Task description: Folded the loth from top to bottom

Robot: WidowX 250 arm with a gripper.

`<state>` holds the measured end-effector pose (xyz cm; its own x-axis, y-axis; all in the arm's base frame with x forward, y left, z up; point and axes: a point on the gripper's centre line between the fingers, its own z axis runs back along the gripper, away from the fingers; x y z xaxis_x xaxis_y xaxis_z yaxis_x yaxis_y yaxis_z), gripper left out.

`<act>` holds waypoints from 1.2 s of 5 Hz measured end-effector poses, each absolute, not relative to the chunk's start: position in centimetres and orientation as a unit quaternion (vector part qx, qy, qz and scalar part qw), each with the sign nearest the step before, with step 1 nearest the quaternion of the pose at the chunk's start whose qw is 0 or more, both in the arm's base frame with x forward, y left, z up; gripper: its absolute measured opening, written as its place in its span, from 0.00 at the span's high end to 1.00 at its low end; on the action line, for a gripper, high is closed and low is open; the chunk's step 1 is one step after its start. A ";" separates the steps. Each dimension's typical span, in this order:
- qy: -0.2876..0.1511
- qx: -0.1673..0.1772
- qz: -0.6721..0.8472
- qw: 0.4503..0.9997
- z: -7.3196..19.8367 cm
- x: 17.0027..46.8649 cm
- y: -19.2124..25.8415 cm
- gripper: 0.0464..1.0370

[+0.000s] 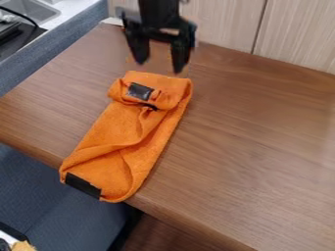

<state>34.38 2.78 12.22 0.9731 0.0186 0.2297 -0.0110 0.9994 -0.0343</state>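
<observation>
The gripper [157, 67] hangs at the top of the view, just beyond the far end of the cloth, its two fingers spread apart with nothing between them. An orange cloth [134, 142] lies as a long, narrow, wrinkled strip on the wooden table. Its far end is bunched and partly folded over, with a black patch [139, 91] on top. At the near end, by the table's front edge, a second black patch [83, 186] shows on the cloth's corner.
The brown wooden table [252, 142] stretches to the right, with its front edge running below the cloth. A pale panelled wall [294, 32] stands behind. At the upper left are a metal sink [31, 9] and a black object with a cable.
</observation>
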 end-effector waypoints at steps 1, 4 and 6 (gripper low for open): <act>-0.135 -0.030 0.010 0.990 14.4 34.6 2.9 0.04; -0.137 -0.029 0.010 0.990 14.6 34.6 3.0 0.04; -0.139 -0.029 0.010 0.990 14.7 34.6 3.0 0.04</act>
